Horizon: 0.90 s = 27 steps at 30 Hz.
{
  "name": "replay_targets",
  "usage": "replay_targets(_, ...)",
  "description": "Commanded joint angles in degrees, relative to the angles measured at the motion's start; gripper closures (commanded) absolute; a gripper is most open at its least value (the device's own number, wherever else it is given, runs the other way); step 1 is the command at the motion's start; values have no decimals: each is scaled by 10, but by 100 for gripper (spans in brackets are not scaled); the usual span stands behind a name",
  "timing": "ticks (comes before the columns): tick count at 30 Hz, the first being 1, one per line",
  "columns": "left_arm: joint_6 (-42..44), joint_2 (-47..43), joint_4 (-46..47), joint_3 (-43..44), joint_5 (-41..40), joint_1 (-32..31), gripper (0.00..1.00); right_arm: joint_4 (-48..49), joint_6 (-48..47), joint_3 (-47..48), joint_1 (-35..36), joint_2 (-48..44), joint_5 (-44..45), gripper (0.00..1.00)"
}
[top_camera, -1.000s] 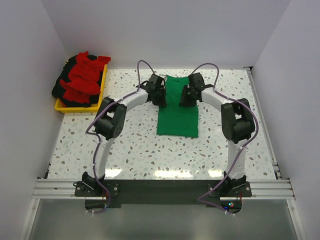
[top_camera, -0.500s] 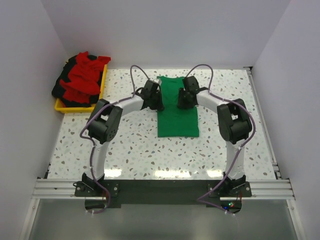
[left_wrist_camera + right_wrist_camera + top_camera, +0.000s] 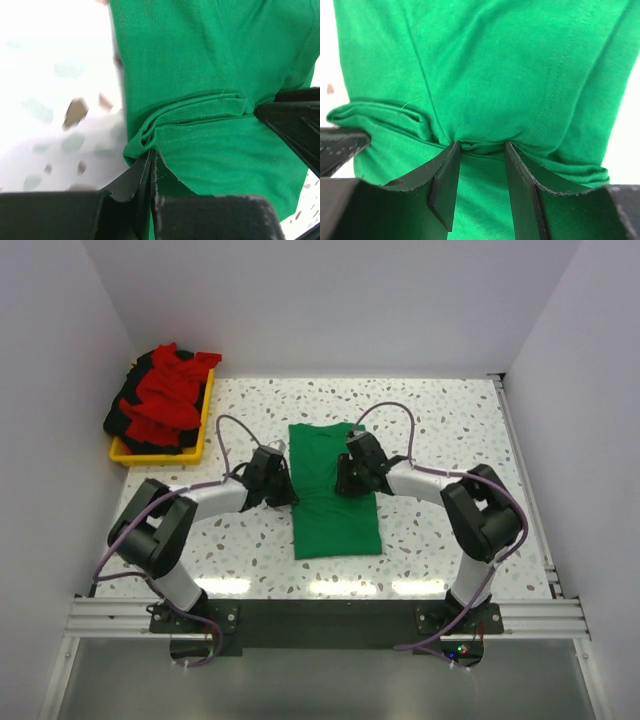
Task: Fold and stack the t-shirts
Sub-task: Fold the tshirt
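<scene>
Pulled green shirt (image 3: 335, 508) nearer to me | my left pincer (image 3: 152, 152) squeezed tight on its edge; my right pincer (image 3: 481, 145) sits part open on its fold

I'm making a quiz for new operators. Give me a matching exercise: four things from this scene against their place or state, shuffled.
1. green t-shirt
2. yellow bin
3. red clothes
4. left gripper

A. heaped in the bin
B. at the table's far left corner
C. lying mid-table
D. pinching the shirt's left edge

Pairs: 1-C, 2-B, 3-A, 4-D
</scene>
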Motion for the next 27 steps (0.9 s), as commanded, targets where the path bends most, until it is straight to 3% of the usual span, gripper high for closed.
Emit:
replay_targets(1, -6, -43, 8, -55, -25, 4, 95, -11, 43, -45, 28, -16, -37, 55)
replay_targets(10, 22, -72, -21, -21, -20, 4, 90, -54, 46, -14, 27, -86, -41, 53)
replay_targets(16, 42, -116, -46, 0, -10, 4, 74, -87, 33, -9, -11, -158, -55, 52)
replay_targets(17, 45, -134, -55, -5, -10, 4, 69, -90, 31, -22, -14, -171, -54, 52)
replay_targets(21, 45, -199, -58, -54, 17, 0, 63, -75, 49, -90, -10, -246, -80, 52)
replay_targets(27, -13, -301, -18, -159, 50, -52, 59, -33, 105, -229, 7, -360, -133, 52)
